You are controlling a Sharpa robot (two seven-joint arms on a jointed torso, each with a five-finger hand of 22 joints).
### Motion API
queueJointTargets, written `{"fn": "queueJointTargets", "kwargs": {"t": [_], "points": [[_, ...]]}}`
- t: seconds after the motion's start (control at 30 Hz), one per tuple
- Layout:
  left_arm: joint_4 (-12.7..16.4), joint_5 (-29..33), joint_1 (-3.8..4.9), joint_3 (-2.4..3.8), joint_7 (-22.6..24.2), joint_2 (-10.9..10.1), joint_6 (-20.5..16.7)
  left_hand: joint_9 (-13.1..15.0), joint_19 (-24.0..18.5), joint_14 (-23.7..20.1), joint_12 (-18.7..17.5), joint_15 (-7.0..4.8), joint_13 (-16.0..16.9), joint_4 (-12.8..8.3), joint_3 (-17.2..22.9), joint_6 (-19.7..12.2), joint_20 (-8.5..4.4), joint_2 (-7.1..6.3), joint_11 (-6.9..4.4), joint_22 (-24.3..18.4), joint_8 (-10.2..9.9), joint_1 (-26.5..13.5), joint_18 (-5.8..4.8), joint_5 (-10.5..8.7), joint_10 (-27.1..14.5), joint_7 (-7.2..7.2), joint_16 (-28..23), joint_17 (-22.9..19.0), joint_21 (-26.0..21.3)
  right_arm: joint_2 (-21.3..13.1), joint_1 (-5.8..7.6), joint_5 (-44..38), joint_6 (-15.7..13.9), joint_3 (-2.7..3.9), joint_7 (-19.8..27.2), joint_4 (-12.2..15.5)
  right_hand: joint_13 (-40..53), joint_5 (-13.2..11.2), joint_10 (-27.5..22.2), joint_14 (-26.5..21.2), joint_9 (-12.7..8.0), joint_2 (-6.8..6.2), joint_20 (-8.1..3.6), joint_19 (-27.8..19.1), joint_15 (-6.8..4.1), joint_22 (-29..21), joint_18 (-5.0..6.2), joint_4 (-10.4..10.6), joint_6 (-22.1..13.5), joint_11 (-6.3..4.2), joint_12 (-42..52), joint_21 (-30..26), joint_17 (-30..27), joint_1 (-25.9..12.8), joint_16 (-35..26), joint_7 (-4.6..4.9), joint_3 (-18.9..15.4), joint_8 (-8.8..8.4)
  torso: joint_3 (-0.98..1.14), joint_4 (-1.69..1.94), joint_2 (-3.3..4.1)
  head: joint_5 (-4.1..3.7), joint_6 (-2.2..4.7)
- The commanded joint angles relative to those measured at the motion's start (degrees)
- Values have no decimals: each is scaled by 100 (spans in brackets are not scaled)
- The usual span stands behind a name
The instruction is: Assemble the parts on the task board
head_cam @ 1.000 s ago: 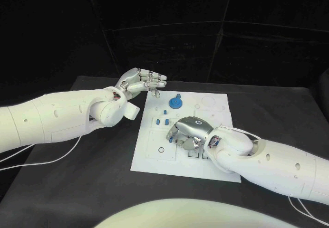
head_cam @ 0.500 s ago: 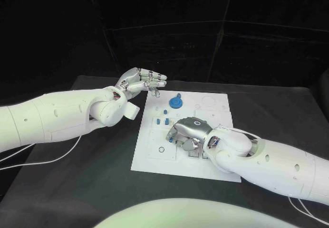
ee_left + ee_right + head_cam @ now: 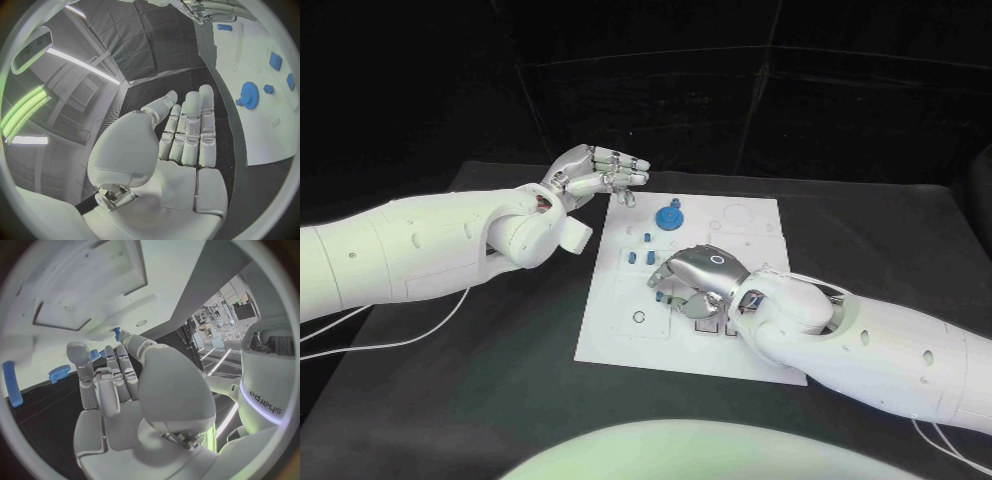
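Note:
The white task board (image 3: pixel 625 330) lies in the middle of the table. A blue gear (image 3: pixel 671 215) stands near its far edge, with small blue parts (image 3: pixel 639 256) just in front of it. My right hand (image 3: pixel 697 280) is curled down over the board's middle. Its thumb and a fingertip (image 3: pixel 125 337) are apart, short of a small blue part (image 3: pixel 117 332), which touches the board (image 3: pixel 75 285). My left hand (image 3: pixel 596 172) hovers off the board's far left corner, holding nothing, with its fingers (image 3: pixel 187 130) side by side. The gear (image 3: pixel 250 95) and the board (image 3: pixel 262 130) lie beyond them.
Square recesses (image 3: pixel 708 325) sit on the board just in front of my right hand. A small ring mark (image 3: pixel 638 317) is near the board's left edge. A long blue part (image 3: pixel 9 385) lies off to one side. Black table (image 3: pixel 488 350) surrounds the board.
My right hand has rolled slightly over the same spot and its forearm has shifted a little. The left hand has stayed where it was.

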Motion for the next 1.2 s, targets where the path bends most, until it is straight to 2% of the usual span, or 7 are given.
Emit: {"fn": "queueJointTargets", "kwargs": {"t": [0.03, 0.27, 0.43, 0.47, 0.57, 0.73, 1.2], "points": [[-2, 22, 10, 5, 2, -8, 89, -8, -24, -47, 37, -7, -5, 4, -35, -15, 20, 1, -5, -5, 6, 43, 74, -11, -24, 34, -18, -5, -20, -130, 5, 138, -650, 2, 160, 163, 11, 40, 100, 597, 6, 9, -7, 26, 28, 34, 82, -4, -24, -25, 77, -2, 1507, -65, 16, -5, -54, -3, 4, -13, -7, -11, 25], [-15, 22, 10, 4, -12, -19, 107, -8, -24, -48, 39, -6, -6, 5, -36, -14, 20, 4, -5, -7, 7, 42, 74, -11, -24, 34, -19, -7, -23, -751, 54, 523, -870, 29, 80, 672, 14, 107, 262, 597, 21, 36, -37, 132, -7, 127, 59, 1, 35, -65, 198, 56, 1507, -100, 16, -34, -84, 23, -2, -13, -12, -71, 86], [-21, 22, 10, 4, -16, -20, 124, -8, -24, -48, 39, -6, -6, 5, -36, -14, 20, 4, -5, -7, 7, 42, 74, -11, -24, 34, -19, -7, -23, -1130, 326, 734, -358, 119, -267, 804, -11, 121, 212, 597, 10, -81, -52, 184, -18, 131, 48, 122, -22, -85, 209, 52, 1507, -353, 16, -72, -330, -6, 1, -23, -12, -125, 156], [-21, 22, 10, 3, -17, -19, 128, -8, -24, -48, 39, -6, -6, 5, -36, -14, 20, 4, -5, -7, 7, 42, 74, -11, -24, 34, -19, -7, -23, -1193, 392, 731, -202, 129, -344, 804, -19, 86, 138, 597, 0, -133, -46, 142, -13, 55, 57, 161, -88, -73, 181, 3, 1507, -435, 16, -106, -434, -21, -2, -28, -15, -133, 166], [-21, 22, 9, 3, -20, -11, 144, -7, -24, -49, 42, -6, -5, 6, -37, -13, 21, 6, -5, -8, 9, 43, 74, -11, -22, 33, -20, -10, -25, -1326, 548, 686, 128, 149, -504, 776, -9, -54, -114, 597, -5, -187, 21, -43, 66, -267, 105, 303, -341, 20, 133, -233, 1507, -595, 16, -351, -921, -23, -3, -24, -10, -165, 205], [-22, 22, 9, 2, -26, -1, 167, -6, -25, -51, 47, -5, -4, 5, -39, -10, 21, 8, -7, -10, 11, 45, 74, -11, -18, 32, -21, -13, -27, -1426, 646, 510, 350, 160, -647, 696, 7, -57, -198, 597, 12, -48, -44, -23, -13, -357, 118, 348, -424, -59, 220, -317, 1507, -423, 16, -414, -1377, -4, 5, -23, -8, -190, 240], [-48, 22, 9, 2, -47, 11, 205, -6, -25, -51, 47, -5, -4, 5, -39, -10, 21, 8, -7, -10, 11, 45, 74, -11, -18, 32, -21, -13, -27, -1374, 689, 253, 955, 163, -785, 543, 20, 56, 102, 597, 34, 221, -119, 224, -85, -214, 75, 312, -225, -149, 494, -234, 1507, -79, 16, -411, -1613, 34, -2, -21, -2, -211, 246]]}}
